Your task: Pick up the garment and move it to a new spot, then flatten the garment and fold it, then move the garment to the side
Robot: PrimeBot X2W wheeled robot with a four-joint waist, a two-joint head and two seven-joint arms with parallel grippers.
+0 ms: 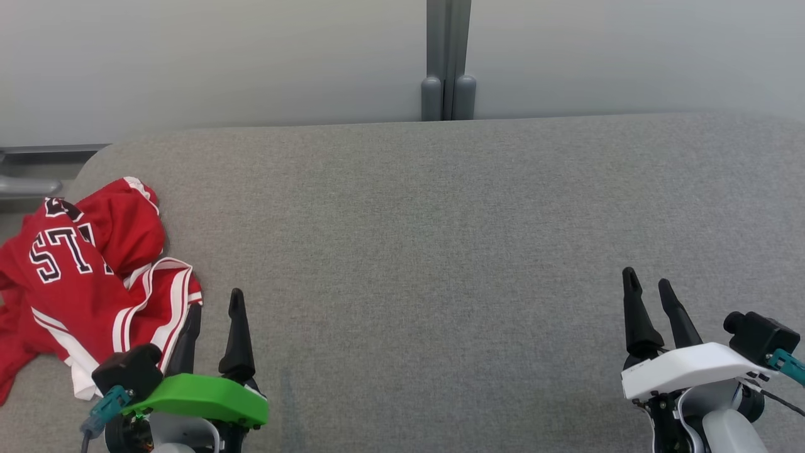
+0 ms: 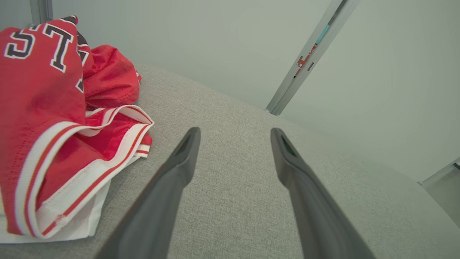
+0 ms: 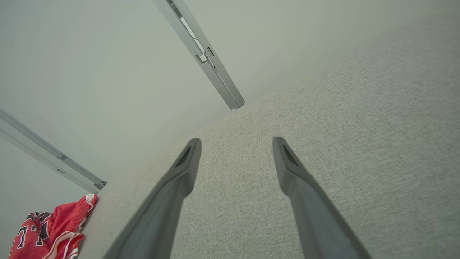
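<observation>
A crumpled red garment (image 1: 82, 277) with white-striped trim and black lettering lies bunched at the tabletop's (image 1: 440, 220) left edge. The left gripper (image 1: 215, 303) hovers just beside its hem, fingers spread and empty. The right gripper (image 1: 646, 279), also released, sits near the front right.

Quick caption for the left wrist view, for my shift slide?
Open left claw poised over the grey fabric surface, with the crumpled red jersey lying to its left, not gripped.
</observation>
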